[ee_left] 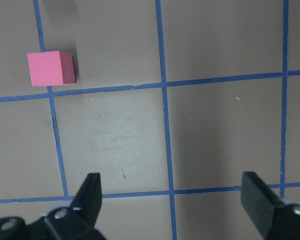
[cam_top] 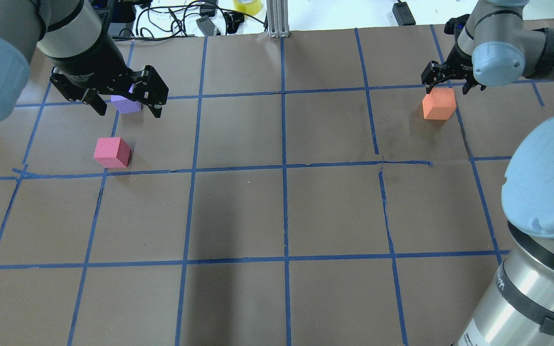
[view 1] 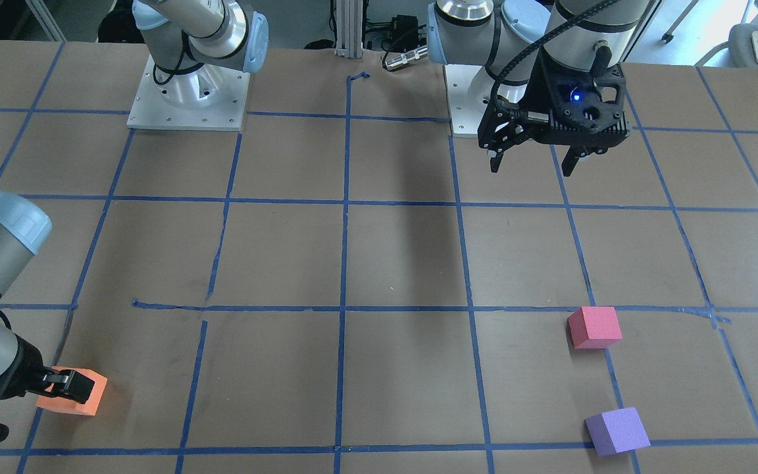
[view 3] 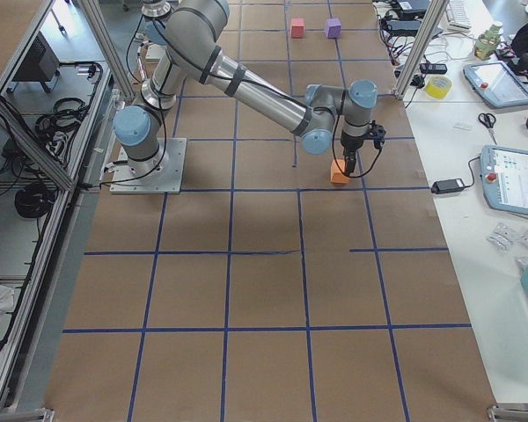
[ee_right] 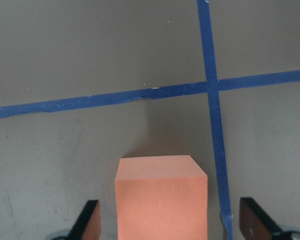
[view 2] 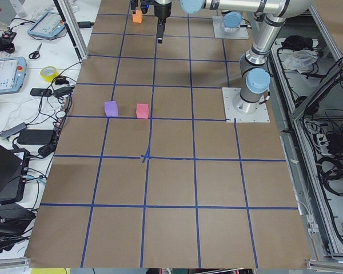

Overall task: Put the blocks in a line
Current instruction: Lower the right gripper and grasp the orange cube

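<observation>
Right jaws spread; small orange matte foam cube sits between them on the bench, off-centre. I'd centre, then close gently, since foam likely squashes. Left jaws spread, empty.

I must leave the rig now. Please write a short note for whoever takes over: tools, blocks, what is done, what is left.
Left tool: open, empty, raised above the table.
Right tool: open, one finger on each side of the orange block, not closed.
Pinkish-red block and purple block: close together on the robot's left; orange far to its right.
Done: no line yet.
Left: grip orange, carry it to the other two, align all three.
</observation>
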Motion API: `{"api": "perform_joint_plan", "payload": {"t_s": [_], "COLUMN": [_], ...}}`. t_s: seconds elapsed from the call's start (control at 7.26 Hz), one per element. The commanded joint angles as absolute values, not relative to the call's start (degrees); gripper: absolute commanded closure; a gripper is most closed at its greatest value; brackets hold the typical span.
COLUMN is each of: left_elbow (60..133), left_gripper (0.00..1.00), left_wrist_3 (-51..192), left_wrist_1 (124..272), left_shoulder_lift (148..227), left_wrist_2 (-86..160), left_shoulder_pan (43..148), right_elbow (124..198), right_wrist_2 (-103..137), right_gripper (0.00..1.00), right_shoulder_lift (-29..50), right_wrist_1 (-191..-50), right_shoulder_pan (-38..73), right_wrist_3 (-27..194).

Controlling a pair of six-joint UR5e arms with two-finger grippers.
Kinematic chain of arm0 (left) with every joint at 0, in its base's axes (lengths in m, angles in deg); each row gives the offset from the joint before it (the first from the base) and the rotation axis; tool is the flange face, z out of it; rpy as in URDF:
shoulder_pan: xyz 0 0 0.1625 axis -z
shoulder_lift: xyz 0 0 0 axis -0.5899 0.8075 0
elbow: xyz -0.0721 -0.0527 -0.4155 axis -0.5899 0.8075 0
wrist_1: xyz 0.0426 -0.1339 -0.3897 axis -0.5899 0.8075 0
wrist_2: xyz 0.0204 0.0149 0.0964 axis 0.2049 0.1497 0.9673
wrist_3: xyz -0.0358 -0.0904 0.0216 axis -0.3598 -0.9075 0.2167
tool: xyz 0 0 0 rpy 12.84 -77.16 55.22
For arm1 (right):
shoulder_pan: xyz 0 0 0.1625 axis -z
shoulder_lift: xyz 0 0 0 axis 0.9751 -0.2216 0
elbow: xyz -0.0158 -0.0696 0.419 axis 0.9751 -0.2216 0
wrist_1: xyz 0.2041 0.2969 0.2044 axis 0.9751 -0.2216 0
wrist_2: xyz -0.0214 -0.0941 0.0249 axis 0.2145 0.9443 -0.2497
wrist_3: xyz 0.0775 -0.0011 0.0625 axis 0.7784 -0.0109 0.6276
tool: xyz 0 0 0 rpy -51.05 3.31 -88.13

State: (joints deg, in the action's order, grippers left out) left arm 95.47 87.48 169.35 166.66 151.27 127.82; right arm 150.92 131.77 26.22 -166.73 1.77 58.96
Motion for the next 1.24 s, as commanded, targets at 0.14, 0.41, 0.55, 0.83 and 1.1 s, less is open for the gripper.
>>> {"api": "perform_joint_plan", "payload": {"t_s": [0.14, 0.41, 0.55, 0.83, 1.1], "left_elbow": [95.51, 95.51, 95.51, 95.51, 95.51], "left_gripper": [0.00, 0.00, 0.00, 0.00, 0.00], "left_wrist_3": [87.49, 87.50, 87.50, 87.50, 87.76], "left_wrist_1": [169.28, 169.37, 169.28, 169.28, 169.19], "left_shoulder_lift": [166.64, 166.73, 166.64, 166.64, 166.64], "left_wrist_2": [151.18, 151.27, 151.27, 151.27, 151.27], "left_shoulder_pan": [127.82, 127.82, 127.82, 127.73, 127.56], "right_elbow": [151.04, 150.96, 150.96, 150.96, 149.82], "right_wrist_2": [131.90, 131.98, 131.90, 132.07, 132.16], "right_gripper": [0.04, 0.32, 0.46, 0.65, 0.67], "right_shoulder_lift": [27.95, 27.95, 27.86, 27.77, 27.25], "right_wrist_1": [-166.12, -166.20, -166.12, -166.03, -166.38], "right_shoulder_pan": [1.79, 1.79, 1.79, 1.70, 0.22], "right_wrist_3": [58.95, 58.95, 59.12, 59.04, 58.86]}}
